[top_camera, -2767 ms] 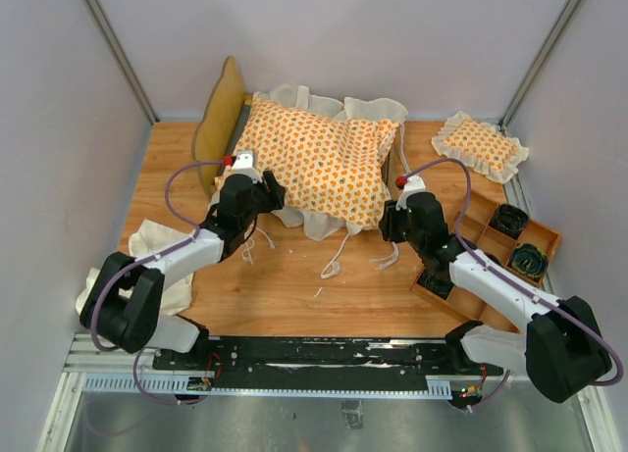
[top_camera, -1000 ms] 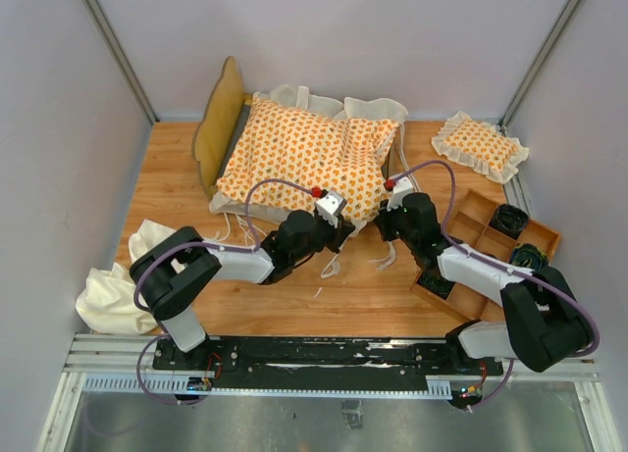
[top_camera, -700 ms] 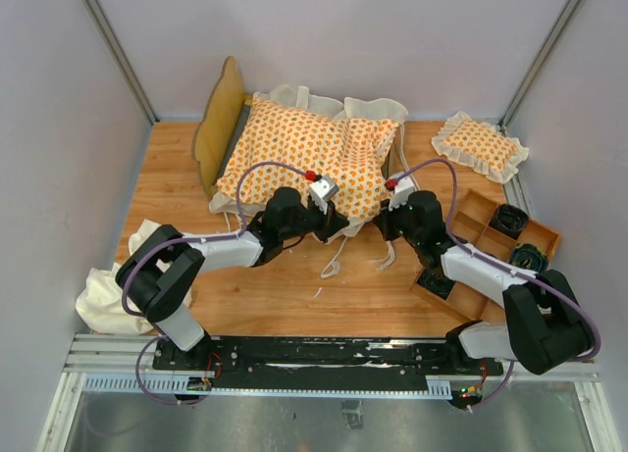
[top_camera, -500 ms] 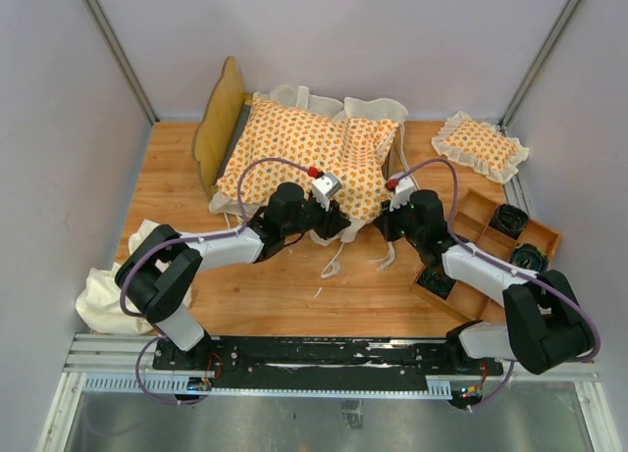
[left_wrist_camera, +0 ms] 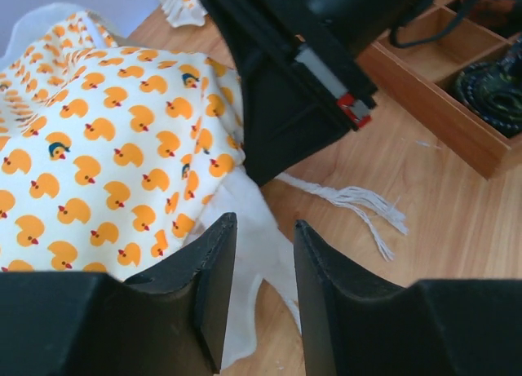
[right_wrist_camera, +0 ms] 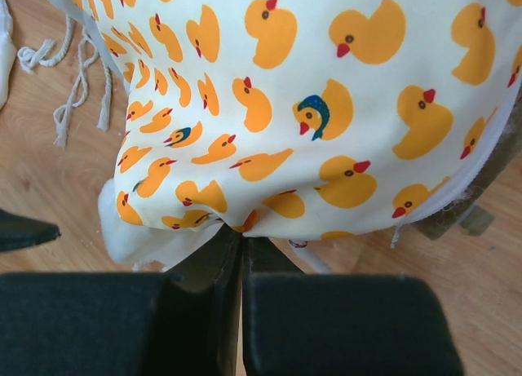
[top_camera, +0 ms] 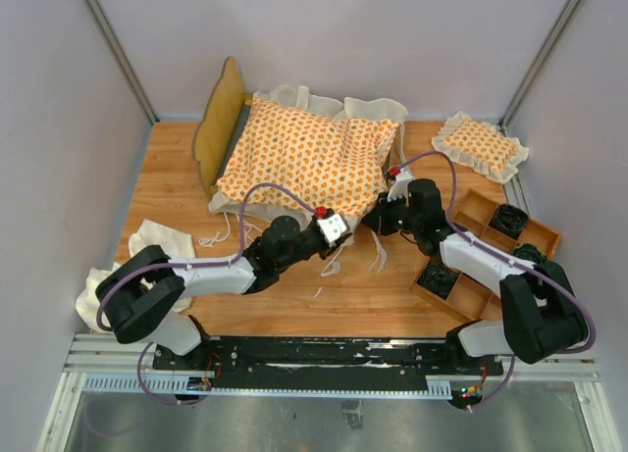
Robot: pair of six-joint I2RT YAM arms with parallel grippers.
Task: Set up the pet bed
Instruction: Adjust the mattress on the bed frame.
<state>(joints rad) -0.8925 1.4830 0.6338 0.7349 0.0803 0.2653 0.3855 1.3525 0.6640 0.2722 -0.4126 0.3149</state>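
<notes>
Cushion (top_camera: pixel 314 163) seating on bed frame (top_camera: pixel 218 119) in hand: right tool (right_wrist_camera: pixel 239 233) clamps its corner, left tool (left_wrist_camera: pixel 263 229) half-open, empty. Next, probably: left grips the near edge.

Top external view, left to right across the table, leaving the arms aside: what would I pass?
cream cloth → wooden headboard → large cushion → small pillow
</notes>
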